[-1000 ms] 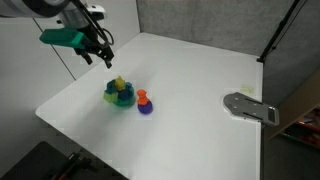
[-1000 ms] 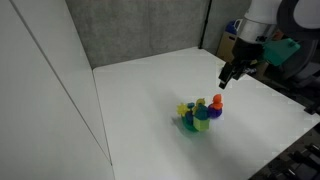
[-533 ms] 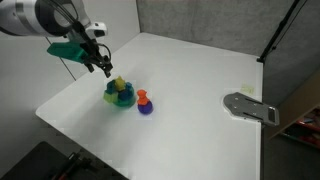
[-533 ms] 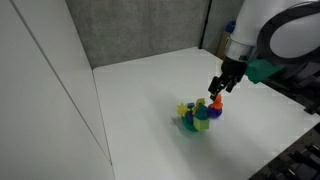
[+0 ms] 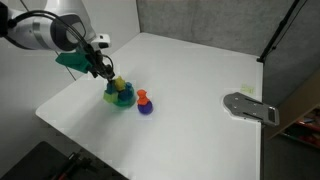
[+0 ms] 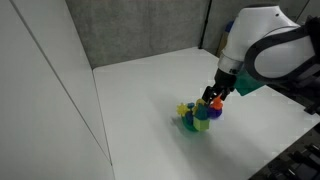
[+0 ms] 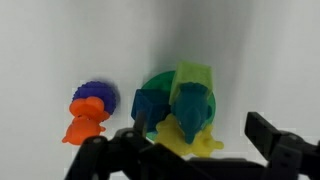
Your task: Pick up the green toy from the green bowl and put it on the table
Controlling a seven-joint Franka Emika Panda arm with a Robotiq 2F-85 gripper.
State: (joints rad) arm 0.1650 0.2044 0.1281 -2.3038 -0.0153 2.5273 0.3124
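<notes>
The green bowl (image 5: 122, 99) sits left of centre on the white table (image 5: 190, 110), piled with toys. In the wrist view the teal-green toy (image 7: 190, 108) lies on yellow toy pieces (image 7: 190, 142) over the bowl (image 7: 160, 82), with a blue block (image 7: 148, 104) beside it. My gripper (image 7: 200, 140) is open, its black fingers well above the pile. In both exterior views the gripper (image 5: 108, 73) (image 6: 212, 93) hovers well above the bowl (image 6: 200, 122). The toy's underside is hidden.
An orange-and-purple toy (image 5: 144, 103) stands on the table right next to the bowl, also in the wrist view (image 7: 90, 108). A grey flat metal plate (image 5: 250, 107) lies at the right-hand table edge in exterior view 1. A dark panel wall stands behind the table.
The gripper has moved down and toward the bowl, from higher up to a point still well above the toy pile. The toys and bowl have not moved.
</notes>
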